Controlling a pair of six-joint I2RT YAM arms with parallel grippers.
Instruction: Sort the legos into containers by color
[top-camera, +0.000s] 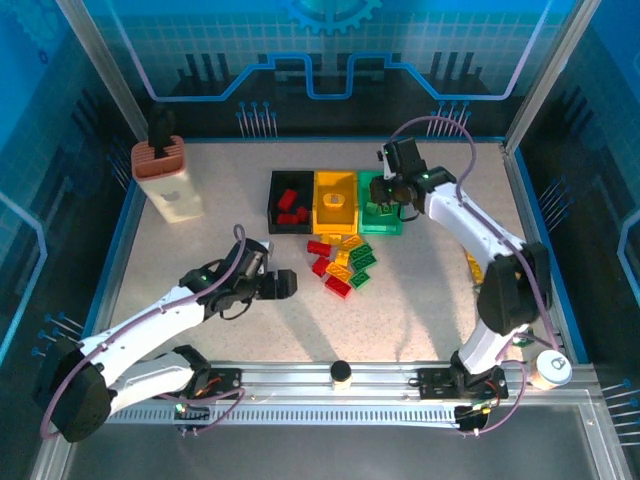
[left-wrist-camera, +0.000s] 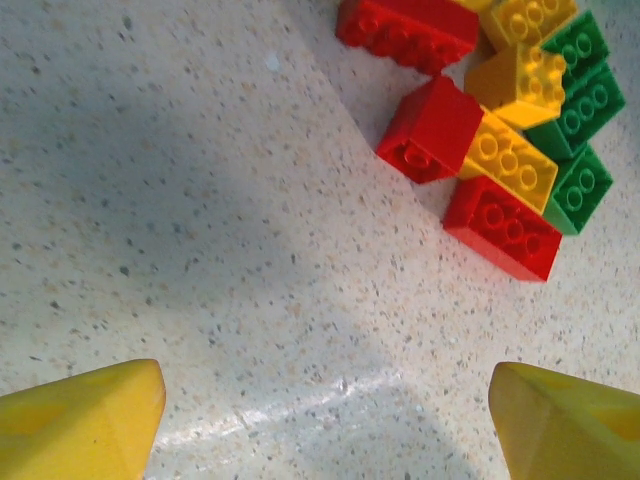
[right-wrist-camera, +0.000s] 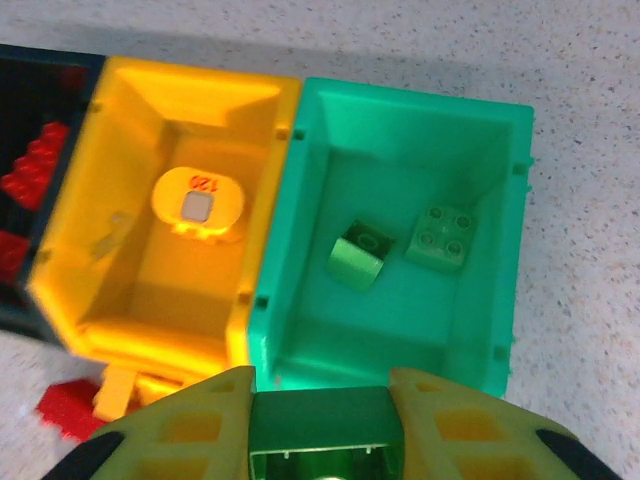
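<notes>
From above, the black bin (top-camera: 275, 200) holds red bricks (top-camera: 292, 210), the yellow bin (top-camera: 336, 226) and green bin (top-camera: 380, 230) touching beside it; loose legos (top-camera: 342, 265) lie on the table (top-camera: 180, 240) just in front. Left wrist: the left gripper (left-wrist-camera: 325, 410) gapes wide and empty, the red-yellow-green pile ahead, rightward. Right wrist: the right gripper (right-wrist-camera: 320, 410) clamps a green brick (right-wrist-camera: 325, 445) over the green bin's near wall; two smaller green pieces (right-wrist-camera: 440, 237) lie inside.
</notes>
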